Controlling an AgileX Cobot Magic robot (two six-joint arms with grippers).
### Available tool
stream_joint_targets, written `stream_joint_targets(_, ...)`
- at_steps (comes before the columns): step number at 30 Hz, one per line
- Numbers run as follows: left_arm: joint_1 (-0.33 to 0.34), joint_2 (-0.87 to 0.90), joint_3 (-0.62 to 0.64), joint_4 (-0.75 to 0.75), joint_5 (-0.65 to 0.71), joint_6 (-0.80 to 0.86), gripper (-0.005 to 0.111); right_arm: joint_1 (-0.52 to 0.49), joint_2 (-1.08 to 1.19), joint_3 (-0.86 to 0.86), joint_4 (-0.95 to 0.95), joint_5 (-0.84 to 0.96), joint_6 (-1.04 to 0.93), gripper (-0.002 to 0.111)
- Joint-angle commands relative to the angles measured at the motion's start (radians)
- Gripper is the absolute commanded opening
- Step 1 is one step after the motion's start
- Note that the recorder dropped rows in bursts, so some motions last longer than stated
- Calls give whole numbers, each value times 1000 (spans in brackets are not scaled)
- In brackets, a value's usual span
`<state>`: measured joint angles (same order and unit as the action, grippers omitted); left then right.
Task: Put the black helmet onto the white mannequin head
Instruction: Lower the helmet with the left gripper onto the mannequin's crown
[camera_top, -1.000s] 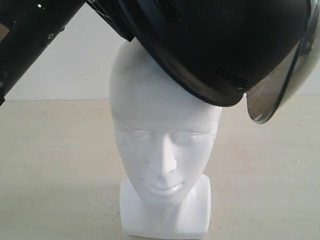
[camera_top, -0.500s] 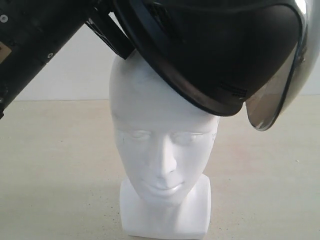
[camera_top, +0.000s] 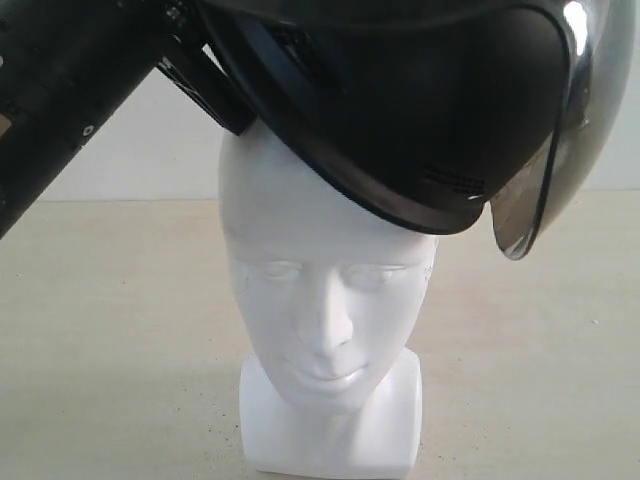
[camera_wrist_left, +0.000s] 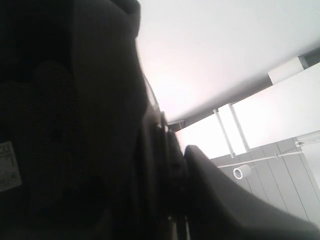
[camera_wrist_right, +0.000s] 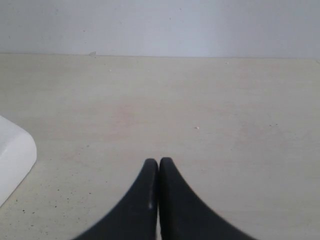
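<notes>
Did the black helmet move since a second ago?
Yes. The black helmet has sunk slightly lower and leftward over the white mannequin head, which stayed put.

LOWERING IN PROGRESS: Your left arm (camera_top: 70, 95) slants down from the upper left of the exterior view, wrist angled inward. The left gripper (camera_top: 222, 95) is clamped on the rear rim of the black helmet (camera_top: 400, 100) and carries it aloft. One dark finger (camera_wrist_left: 220, 200) lies along the outside of the shell; the other is hidden. Your right gripper (camera_wrist_right: 158, 165) sits low over the bench (camera_wrist_right: 200, 100), its curved black fingertips (camera_wrist_right: 150, 172) pressed together on nothing.
</notes>
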<state>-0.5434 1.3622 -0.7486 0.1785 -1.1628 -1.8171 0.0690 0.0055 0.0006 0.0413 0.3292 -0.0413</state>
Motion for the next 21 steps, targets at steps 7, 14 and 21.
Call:
stream_joint_targets(7,4,-54,-1,-33,-58,21,4,3,-5,-1,-2,-7,-2,0)
stream_joint_targets(14,28,-62,33,-37,-58,36,4,3,-5,-1,-2,-7,-2,0)
stream_joint_targets(21,67,-71,40,-2,-58,32,4,3,-5,-1,-2,-7,-2,0)
